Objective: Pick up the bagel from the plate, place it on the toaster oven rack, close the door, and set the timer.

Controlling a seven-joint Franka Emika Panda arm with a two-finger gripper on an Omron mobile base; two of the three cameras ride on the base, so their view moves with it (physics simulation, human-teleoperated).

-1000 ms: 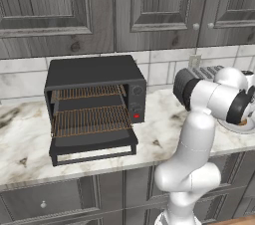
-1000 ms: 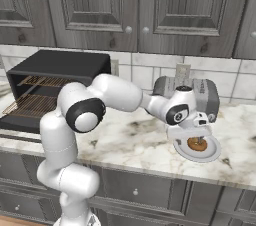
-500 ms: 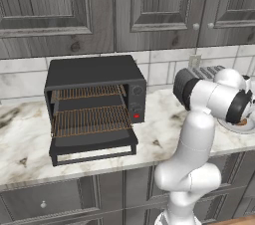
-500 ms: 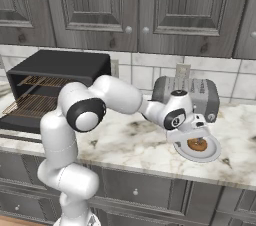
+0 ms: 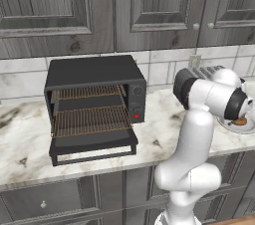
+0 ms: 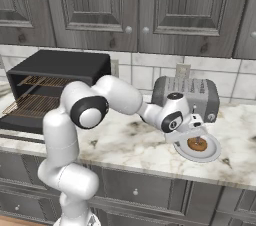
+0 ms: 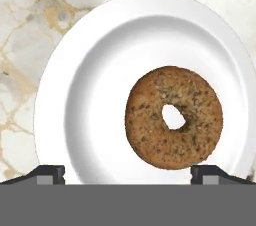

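Far left of the claw (image 6: 196, 131), the door (image 5: 94, 142) hangs open under the toaster oven rack (image 5: 90, 119); directly beneath the wide-open, empty claw, the bagel (image 7: 173, 117) lies on the plate (image 7: 90, 95) upon the marble surface (image 6: 130, 142).

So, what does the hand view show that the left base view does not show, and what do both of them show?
Hand view alone: the hole in the bagel, its dark speckles, and the tool with its tips spread wide, low over the plate. Left base view alone: the black oven with its door down, the toaster oven rack, and the grey cabinets. Both: the plate, the bagel on it, and the marble counter.
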